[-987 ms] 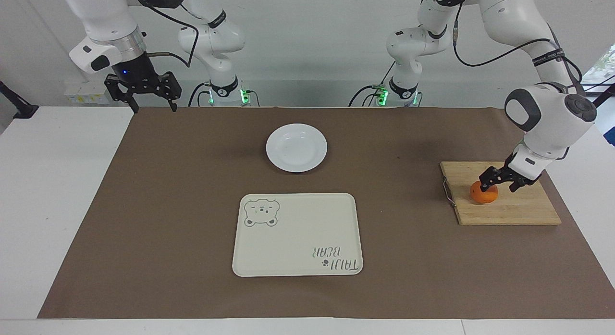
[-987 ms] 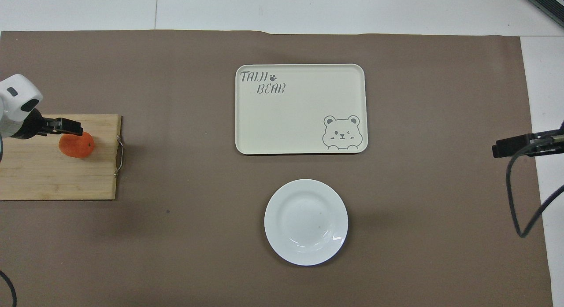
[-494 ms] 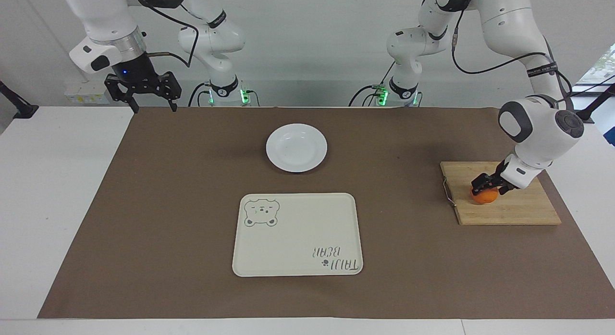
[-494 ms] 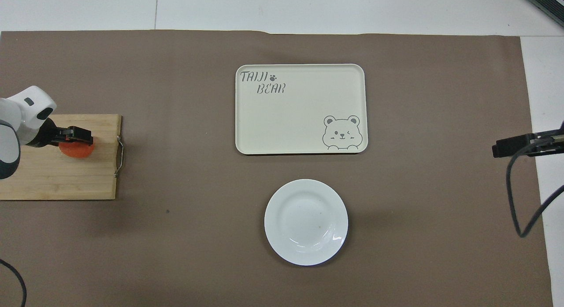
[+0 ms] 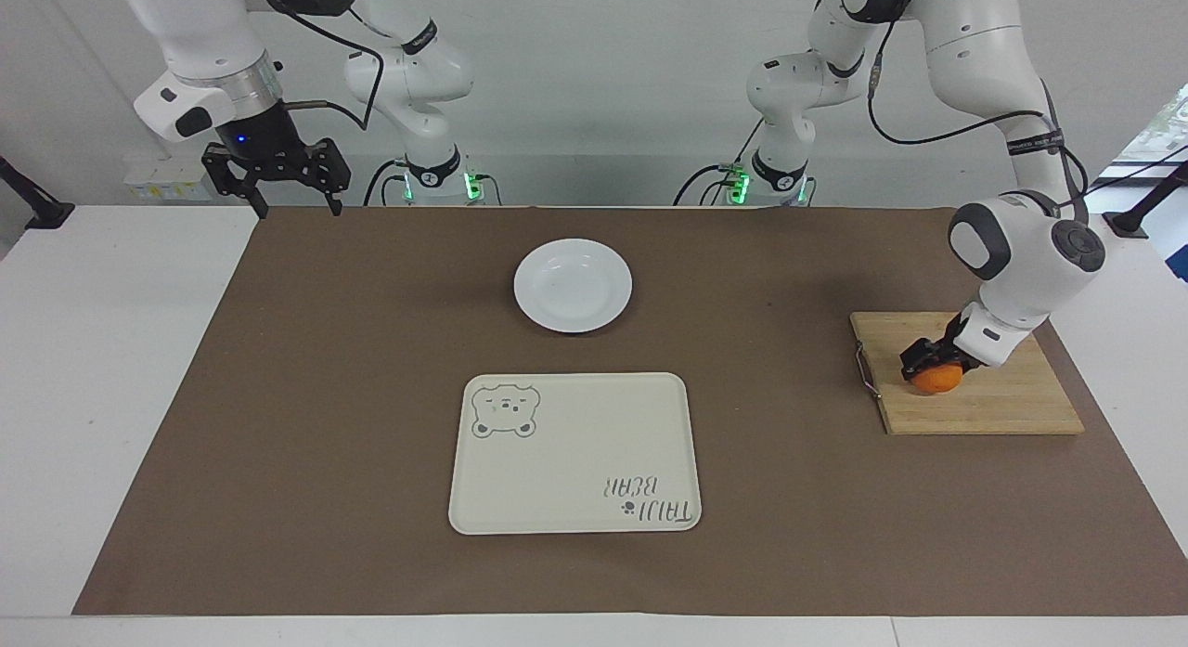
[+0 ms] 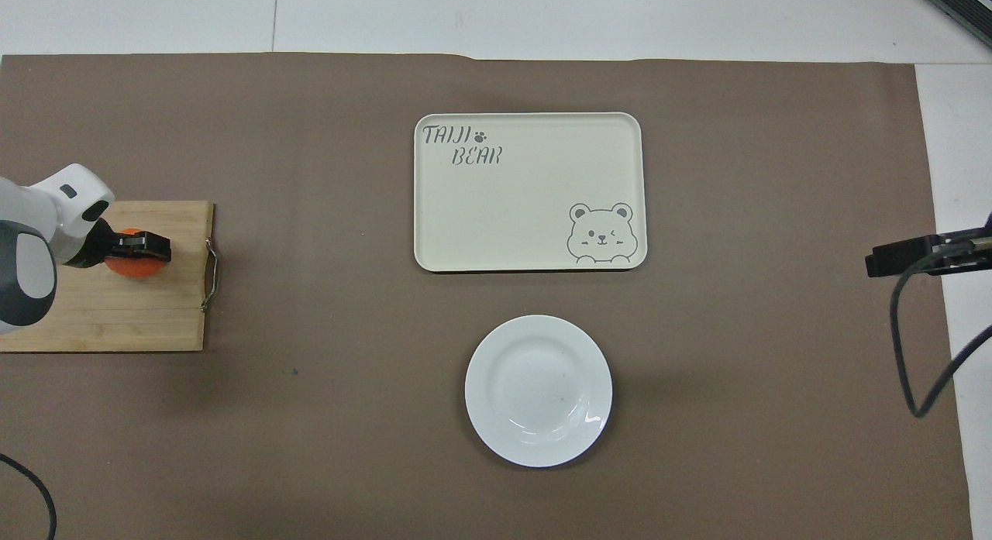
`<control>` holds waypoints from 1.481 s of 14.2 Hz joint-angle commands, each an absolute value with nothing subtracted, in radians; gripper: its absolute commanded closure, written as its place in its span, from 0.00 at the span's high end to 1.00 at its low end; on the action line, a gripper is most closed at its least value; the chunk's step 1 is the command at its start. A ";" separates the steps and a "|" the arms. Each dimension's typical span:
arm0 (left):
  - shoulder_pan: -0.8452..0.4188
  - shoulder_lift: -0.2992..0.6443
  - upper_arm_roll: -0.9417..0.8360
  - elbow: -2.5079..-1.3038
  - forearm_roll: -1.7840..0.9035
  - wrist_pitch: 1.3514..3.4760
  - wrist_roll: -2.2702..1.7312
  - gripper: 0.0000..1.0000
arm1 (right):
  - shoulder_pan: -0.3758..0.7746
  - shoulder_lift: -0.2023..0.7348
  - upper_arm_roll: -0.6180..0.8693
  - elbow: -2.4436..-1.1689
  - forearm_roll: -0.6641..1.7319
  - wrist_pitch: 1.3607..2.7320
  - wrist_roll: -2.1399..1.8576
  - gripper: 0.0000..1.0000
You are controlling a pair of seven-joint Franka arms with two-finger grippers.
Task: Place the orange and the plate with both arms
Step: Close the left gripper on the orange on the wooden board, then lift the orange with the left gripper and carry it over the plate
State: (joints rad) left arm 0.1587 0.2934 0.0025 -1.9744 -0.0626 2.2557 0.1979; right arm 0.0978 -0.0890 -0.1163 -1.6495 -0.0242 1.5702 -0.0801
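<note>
Left claw [image 5: 931, 364] is down on the wooden cutting board [image 5: 1002, 406], its fingers starting to close around the orange [image 5: 936, 379], which sits on the board near the edge with the wire handle (only the lower half of the fruit shows under the black fingers in the facing view). From overhead the same claw [image 6: 143, 247] lies across the top of the orange [image 6: 132, 266]. The board rests on the brown mat at the left arm's end of the bench [image 5: 93, 368].

Right claw [image 5: 278, 175] hangs in the air with its fingers spread wide and holding nothing, over the middle of the mat's side at the right arm's end of the bench, well apart from the board; that arm waits.

The plate [image 5: 573, 285] lies empty on the mat, toward the middle from the board and nearer to the robots. The cream tray [image 5: 575, 454] with the bear drawing lies just beside the plate, farther from the robots.
</note>
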 commanded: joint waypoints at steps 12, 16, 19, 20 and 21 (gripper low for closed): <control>0.101 0.233 -0.009 -1.741 -0.069 1.987 0.114 0.00 | 0.089 -0.094 -0.115 -1.651 -0.021 1.569 -0.098 1.00; 0.054 0.184 -0.009 -1.726 -0.066 1.931 0.058 0.00 | 0.089 -0.094 -0.115 -1.649 -0.021 1.569 -0.098 1.00; -0.003 0.172 -0.009 -1.727 -0.066 1.919 -0.029 0.00 | 0.089 -0.094 -0.114 -1.651 -0.021 1.569 -0.098 1.00; -0.027 0.172 -0.009 -1.727 -0.066 1.919 -0.064 0.00 | 0.089 -0.094 -0.114 -1.651 -0.021 1.569 -0.098 1.00; -0.047 0.172 -0.011 -1.727 -0.066 1.921 -0.096 0.00 | 0.089 -0.094 -0.114 -1.651 -0.021 1.569 -0.098 1.00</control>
